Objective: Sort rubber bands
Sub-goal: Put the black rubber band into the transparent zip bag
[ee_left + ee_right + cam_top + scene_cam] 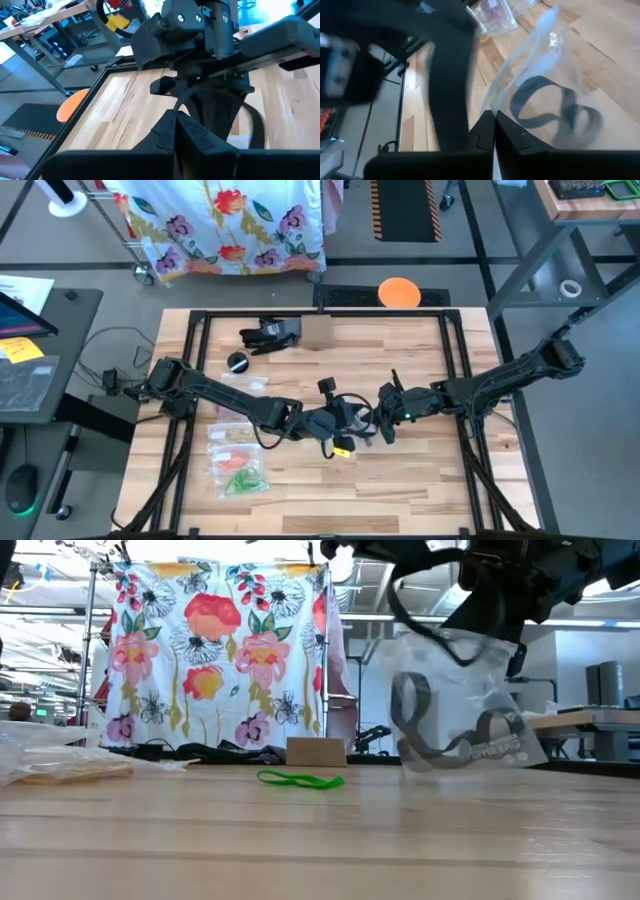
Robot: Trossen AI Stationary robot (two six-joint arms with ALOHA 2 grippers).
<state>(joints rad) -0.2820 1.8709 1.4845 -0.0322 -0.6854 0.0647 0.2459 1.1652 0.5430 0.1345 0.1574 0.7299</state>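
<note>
I see the right [383, 423] gripper clamped on a clear bag [462, 700] of dark bands [440, 745] lifted mid-table, a green band [300, 780] lying beyond.

Bright, even overhead light across table [400, 480]; shadows under arms soft and faint. Low view: far room backlit, ceiling and windows blown out white; near tabletop soft, out of focus; floral cloth [210, 660] sharp. Clear bag [460, 700] catches glare, pale highlights along folds. Left wrist view: near fingers [200, 145] blurred, blue tint at upper edge. Right wrist view: heavy blur on dark arm, bag [555, 90] smeared, streaky glare.
</note>
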